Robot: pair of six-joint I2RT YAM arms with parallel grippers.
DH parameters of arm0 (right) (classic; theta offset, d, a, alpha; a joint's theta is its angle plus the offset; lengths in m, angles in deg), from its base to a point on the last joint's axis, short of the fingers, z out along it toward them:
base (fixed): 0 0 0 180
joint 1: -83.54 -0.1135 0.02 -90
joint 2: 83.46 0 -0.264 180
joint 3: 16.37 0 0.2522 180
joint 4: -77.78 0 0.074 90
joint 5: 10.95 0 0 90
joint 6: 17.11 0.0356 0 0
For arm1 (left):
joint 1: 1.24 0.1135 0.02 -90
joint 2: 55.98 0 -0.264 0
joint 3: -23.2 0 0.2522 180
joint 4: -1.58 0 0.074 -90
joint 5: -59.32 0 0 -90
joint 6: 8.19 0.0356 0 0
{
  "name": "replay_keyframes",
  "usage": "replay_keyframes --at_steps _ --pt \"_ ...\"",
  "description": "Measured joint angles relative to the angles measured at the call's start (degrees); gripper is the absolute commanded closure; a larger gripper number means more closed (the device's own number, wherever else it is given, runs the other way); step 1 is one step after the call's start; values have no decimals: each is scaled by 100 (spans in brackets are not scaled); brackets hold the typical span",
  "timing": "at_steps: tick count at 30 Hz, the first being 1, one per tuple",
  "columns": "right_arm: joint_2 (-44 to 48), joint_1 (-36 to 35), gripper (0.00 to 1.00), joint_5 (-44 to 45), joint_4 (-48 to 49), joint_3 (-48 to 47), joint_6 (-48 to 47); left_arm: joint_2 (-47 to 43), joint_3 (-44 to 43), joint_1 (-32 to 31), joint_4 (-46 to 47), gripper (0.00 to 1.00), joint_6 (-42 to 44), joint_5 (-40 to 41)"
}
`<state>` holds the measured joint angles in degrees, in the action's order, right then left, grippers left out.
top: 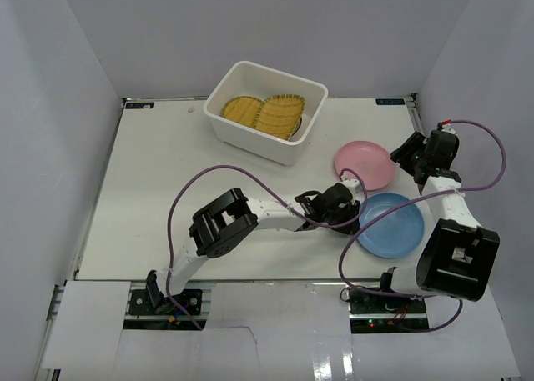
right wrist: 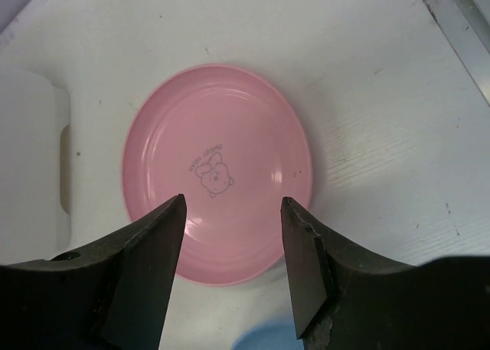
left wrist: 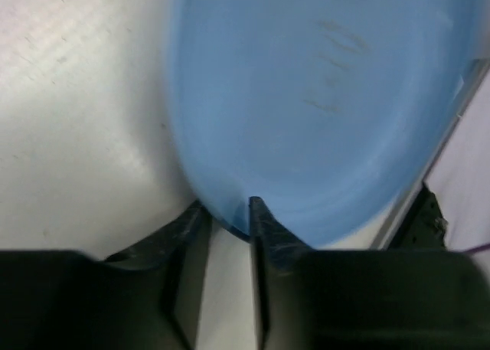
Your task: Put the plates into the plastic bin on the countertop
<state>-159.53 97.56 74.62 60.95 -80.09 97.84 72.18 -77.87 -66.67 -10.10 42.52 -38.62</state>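
Note:
The white plastic bin (top: 250, 139) stands at the back middle of the countertop (top: 167, 189). It holds a yellow woven-look round plate (top: 239, 109) and a yellow woven-look rectangular plate (top: 280, 114). The pink plate (top: 365, 165) lies right of the bin and shows in the right wrist view (right wrist: 218, 174). The blue plate (top: 392, 225) lies near the front right. My left gripper (top: 357, 212) is shut on the blue plate's left rim (left wrist: 321, 97), with the rim pinched between the fingers (left wrist: 264, 227). My right gripper (top: 411, 157) is open and empty by the pink plate's right edge.
The white walls close in on the back and both sides. The dark edge rail (top: 415, 114) runs along the right side near my right arm. The left arm's purple cable (top: 209, 177) loops over the middle of the table.

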Motion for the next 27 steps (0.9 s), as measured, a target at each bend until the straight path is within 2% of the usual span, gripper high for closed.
replay_keyframes --at_steps 1,2,4,5,9,15,18,19,20,24,27 --pt "-129 0 41 13 26 0 -4 87 -107 2 -13 76 20 105" --pt "-280 -2 41 33 42 0 -7 144 -151 13 0 89 33 208" --pt "-588 -4 41 79 72 7 -11 160 -170 17 31 99 13 341" --pt "-728 -4 41 109 92 26 -11 127 -160 15 50 100 35 367" --pt "-1029 -4 41 216 192 151 -9 -164 293 -11 109 100 74 756" --pt "-1523 -4 44 201 437 160 31 -1587 1867 28 -302 100 341 1353" --pt "-1814 -4 62 35 621 208 125 -2535 2610 129 -857 100 509 1646" --pt "-1899 -4 81 -26 664 232 181 -2898 2800 219 -1091 100 584 1707" --pt "-1978 -4 90 -76 737 275 188 -3259 2949 354 -1316 100 649 1757" --pt "-1993 4 92 -323 1115 457 575 -4553 2959 1274 -1993 100 894 1738" --pt "-1637 7 92 -304 1196 800 715 -5119 2280 2275 -2149 100 1091 1755"
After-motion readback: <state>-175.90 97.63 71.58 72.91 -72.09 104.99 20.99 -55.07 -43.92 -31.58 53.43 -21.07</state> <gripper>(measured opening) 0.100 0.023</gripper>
